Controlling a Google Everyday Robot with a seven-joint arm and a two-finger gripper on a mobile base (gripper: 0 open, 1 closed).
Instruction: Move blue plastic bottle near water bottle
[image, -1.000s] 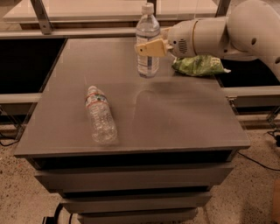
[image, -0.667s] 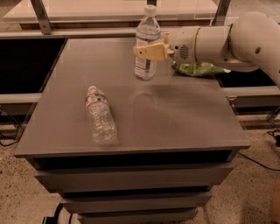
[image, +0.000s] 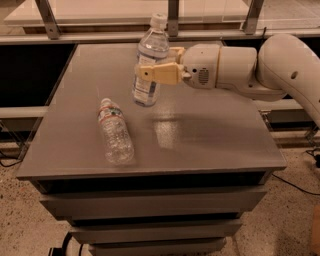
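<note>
Gripper: The gripper (image: 154, 67) is in the upper middle of the frame. Its tan fingers (image: 161, 74) are clamped across the blue plastic bottle, one in front and one behind.
Arm: A thick white arm (image: 240, 67) reaches in from the right edge.
Blue plastic bottle: The blue plastic bottle (image: 151, 49) stands nearly upright in the grip, leaning a little, white cap at the top centre of the frame. Whether its base touches the surface cannot be told.
Handling: It is probably light, thin-walled and smooth (likely to dent or slip if squeezed hard). The band around its middle, where the fingers sit, looks like the firmest place to hold it.
Water bottle: The water bottle (image: 115, 134) lies on its side left of centre, cap toward the top of the frame. It is below and left of the held bottle, near it but apart, and would likely roll if bumped.
Contents: Both bottles are capped. Neither shows a clear liquid level, so how full they are cannot be told.
Table: A grey table (image: 215, 135) fills the middle of the frame.
</note>
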